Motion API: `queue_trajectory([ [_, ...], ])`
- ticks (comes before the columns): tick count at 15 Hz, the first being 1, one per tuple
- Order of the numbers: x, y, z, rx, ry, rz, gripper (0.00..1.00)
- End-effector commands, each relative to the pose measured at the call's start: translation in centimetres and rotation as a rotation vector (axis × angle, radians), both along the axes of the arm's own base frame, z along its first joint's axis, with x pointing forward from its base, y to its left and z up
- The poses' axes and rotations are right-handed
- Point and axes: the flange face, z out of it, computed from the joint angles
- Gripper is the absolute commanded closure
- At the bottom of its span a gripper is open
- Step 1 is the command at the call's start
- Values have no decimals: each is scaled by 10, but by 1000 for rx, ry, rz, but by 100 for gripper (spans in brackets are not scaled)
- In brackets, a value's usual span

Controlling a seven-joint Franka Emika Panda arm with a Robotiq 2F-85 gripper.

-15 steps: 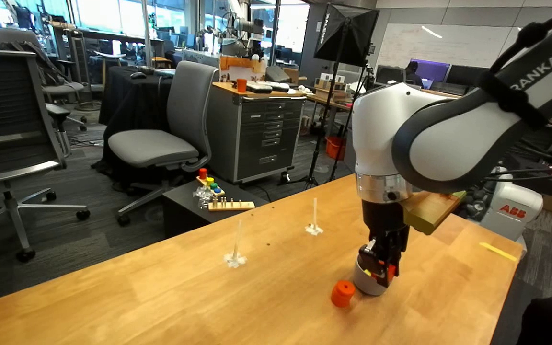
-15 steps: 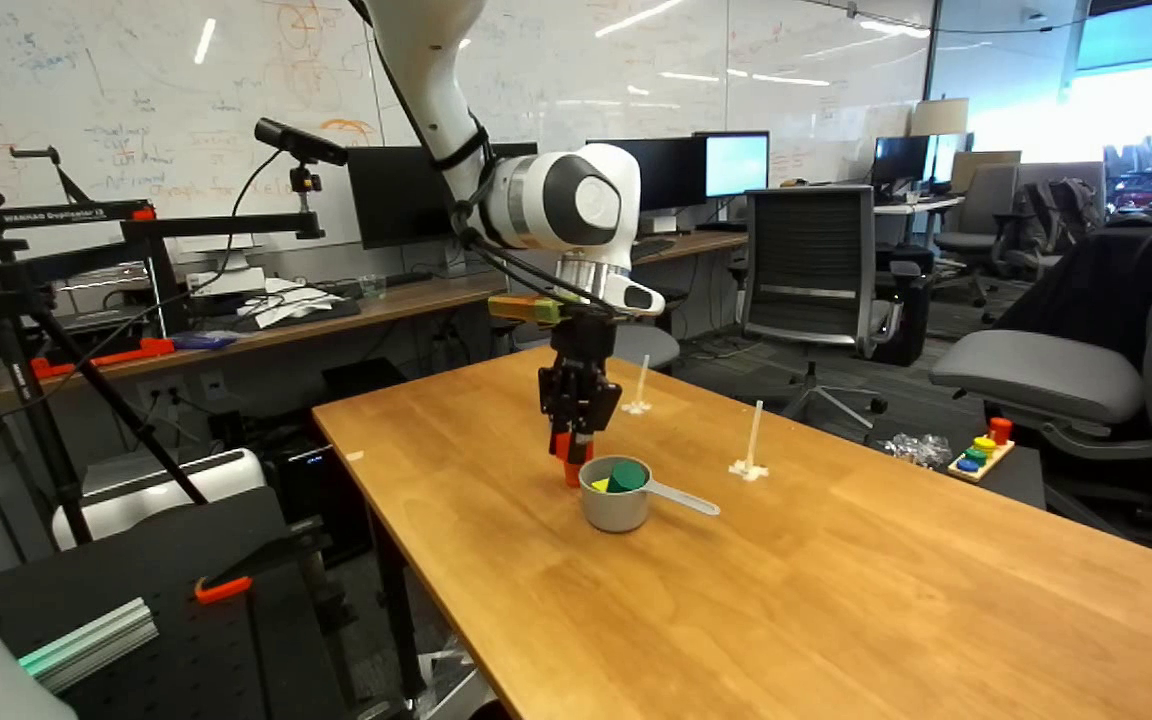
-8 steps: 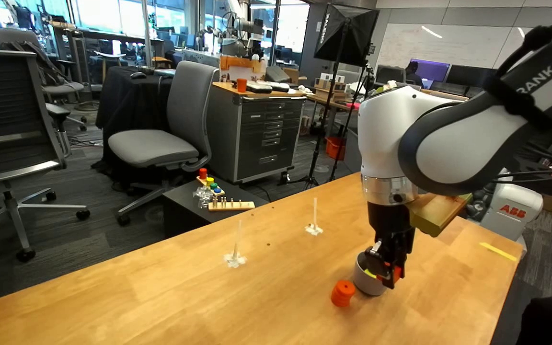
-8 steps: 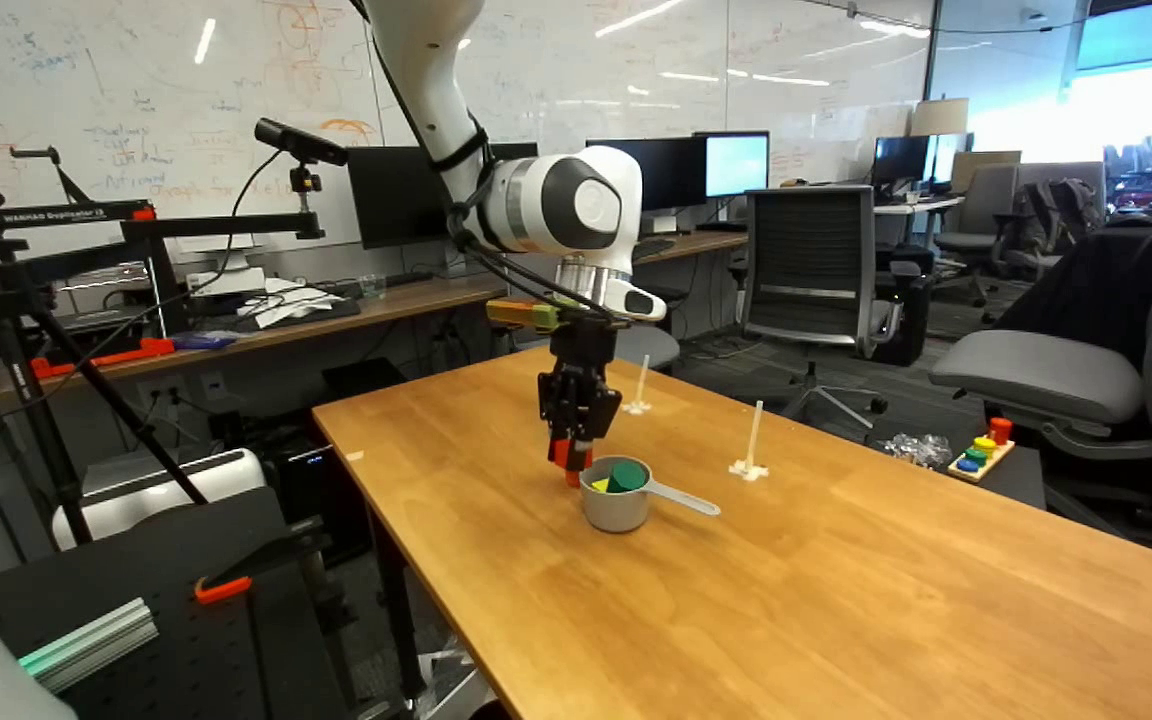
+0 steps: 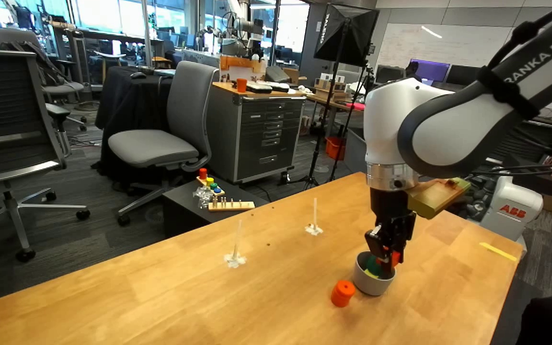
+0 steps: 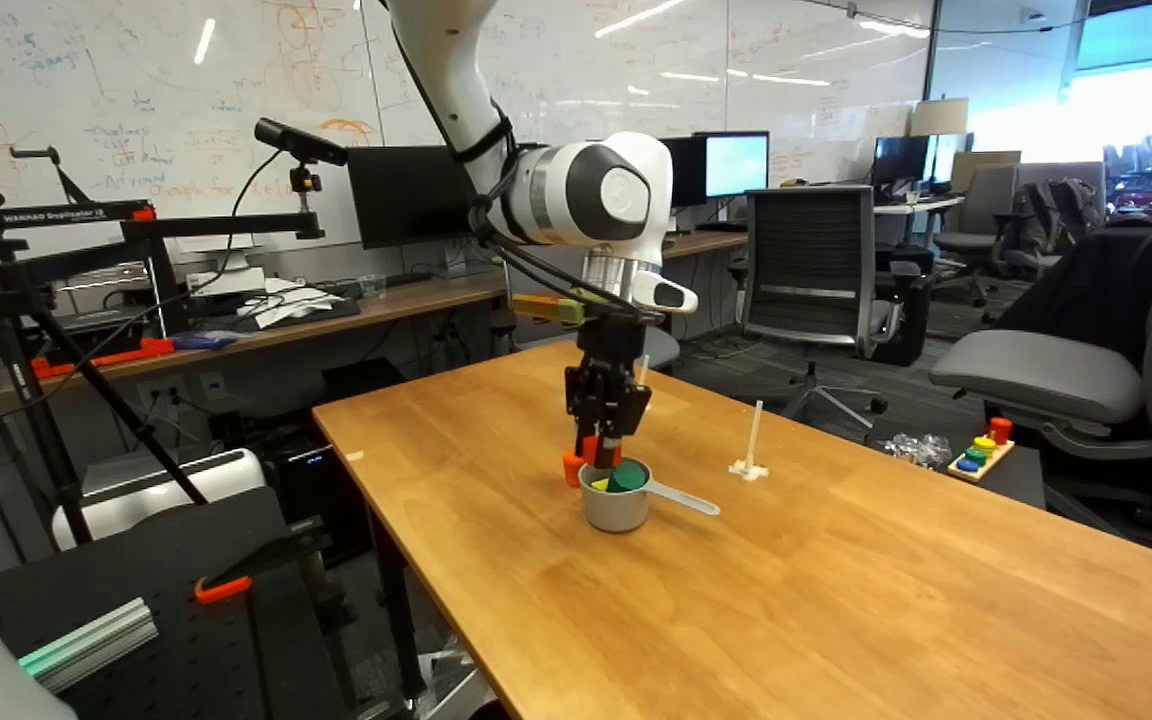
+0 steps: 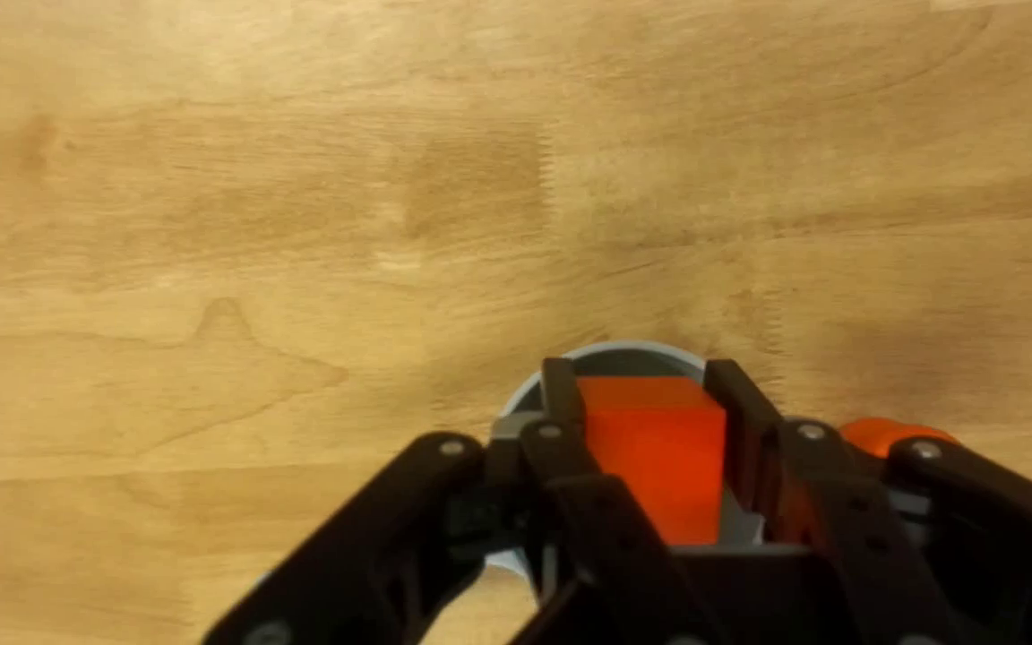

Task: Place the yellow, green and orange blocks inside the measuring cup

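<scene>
The grey measuring cup stands upright on the table, its pale handle sticking out to one side in an exterior view. Inside it lie the dark green block and the yellow block; the same yellow and green show through its opening from another side. My gripper is opening around the orange block, a red-orange cube between both fingers. In the wrist view that cube hangs over the cup opening, hiding most of the inside. The fingertips are close to the rim level.
A ribbed orange cylinder stands on the table right beside the cup. Two thin upright sticks are taped down farther off. A low black stand with peg toys is beyond the table edge.
My gripper has shifted with the orange block from beside the cup to over its opening, and a little higher. The cup, the blocks in it and the orange cylinder have stayed put.
</scene>
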Motion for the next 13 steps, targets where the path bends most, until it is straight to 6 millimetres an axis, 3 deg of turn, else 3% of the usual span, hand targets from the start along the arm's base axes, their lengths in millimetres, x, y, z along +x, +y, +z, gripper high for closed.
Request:
queue_trajectory([
  [1,7,-5,12,9,-15,14,26],
  [4,11,-7,14,11,-20,17,4],
  [5,12,-7,15,13,-19,18,1],
  [13,10,-5,4,7,-13,2,0],
])
